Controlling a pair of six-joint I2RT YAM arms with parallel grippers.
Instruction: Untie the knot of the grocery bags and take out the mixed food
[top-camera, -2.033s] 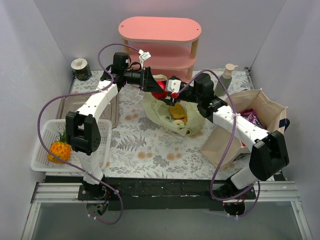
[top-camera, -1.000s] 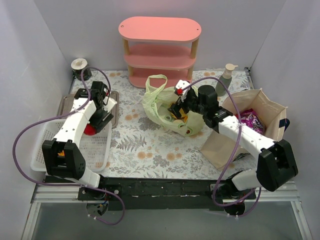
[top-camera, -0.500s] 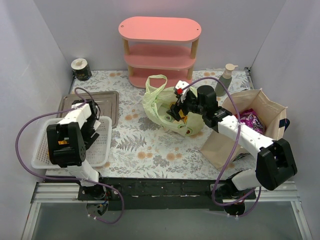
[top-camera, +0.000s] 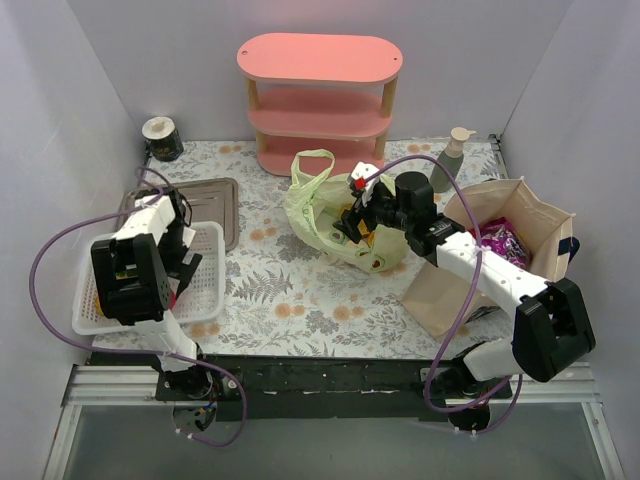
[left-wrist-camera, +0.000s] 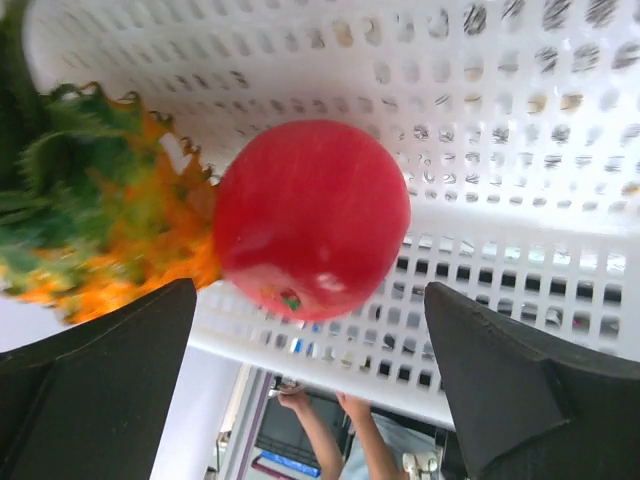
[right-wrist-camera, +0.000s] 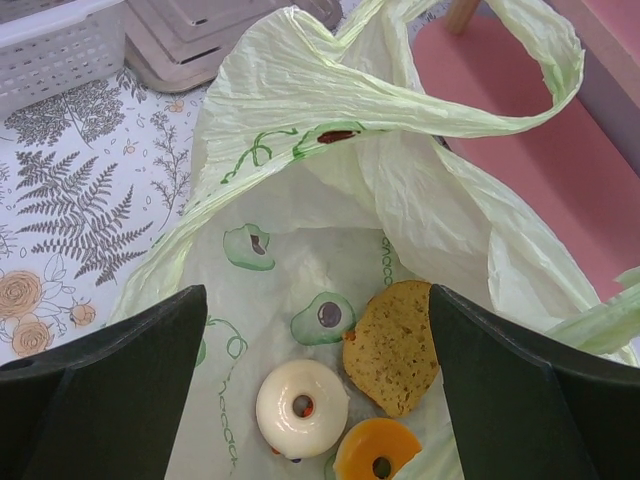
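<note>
Top external: bag (top-camera: 312, 215) lies diagonally, handles (top-camera: 298, 168) toward shelf (top-camera: 320, 60).

Soft, even light from above fills the overhead view; shadows on the floral table (top-camera: 300, 290) are faint, and detail is sharp. In the left wrist view the pineapple (left-wrist-camera: 90, 200) is smeared and out of focus; the red fruit (left-wrist-camera: 310, 220) is crisper, with a dull sheen low on its skin; the white mesh basket (left-wrist-camera: 520, 150) looks nearly washed out. The right wrist view is clear; the plastic bag (right-wrist-camera: 330, 180) glows pale, without hard glare.
</note>
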